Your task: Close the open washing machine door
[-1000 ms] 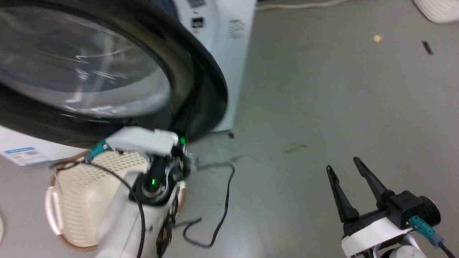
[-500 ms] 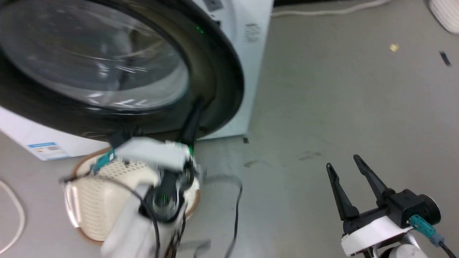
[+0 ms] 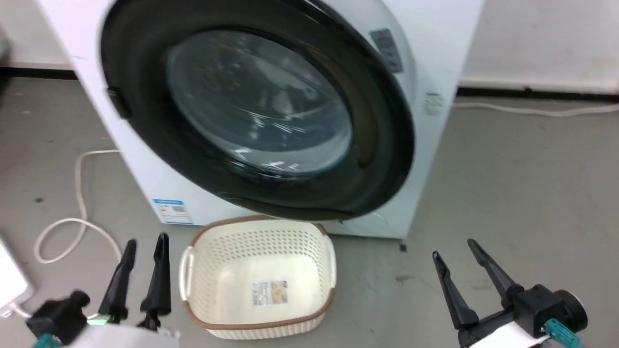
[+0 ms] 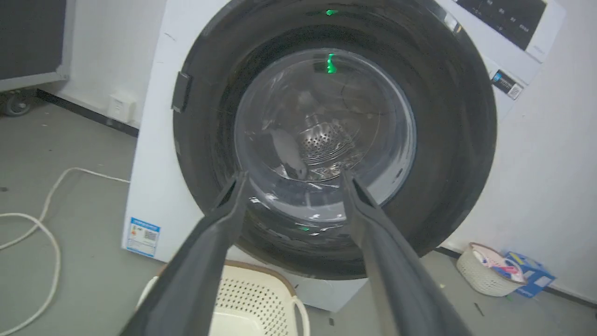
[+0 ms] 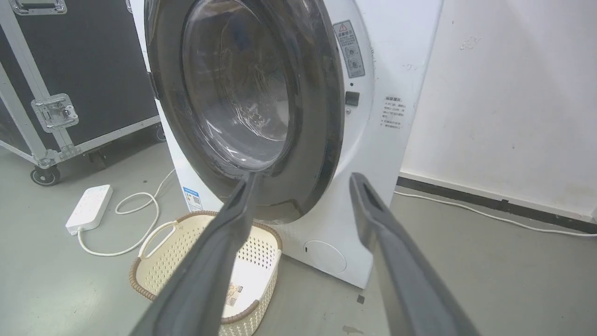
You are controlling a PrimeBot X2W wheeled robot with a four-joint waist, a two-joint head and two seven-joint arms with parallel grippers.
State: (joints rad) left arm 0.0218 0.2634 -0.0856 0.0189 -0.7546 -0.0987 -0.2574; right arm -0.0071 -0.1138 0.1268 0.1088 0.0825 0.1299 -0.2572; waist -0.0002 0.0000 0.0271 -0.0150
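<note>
Looks like the washing machine door (image 3: 258, 104) is still standing out from the washing machine (image 3: 437, 53), so the left end effector (image 3: 146, 240) and right end effector (image 3: 453, 248) are hovering low, spread wide and empty, the door still left to push.

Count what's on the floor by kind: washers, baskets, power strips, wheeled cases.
Washing machine: 1
Baskets: 2, the cream basket and the small white basket
Power strip: 1
Wheeled case: 1
Total: 5
</note>
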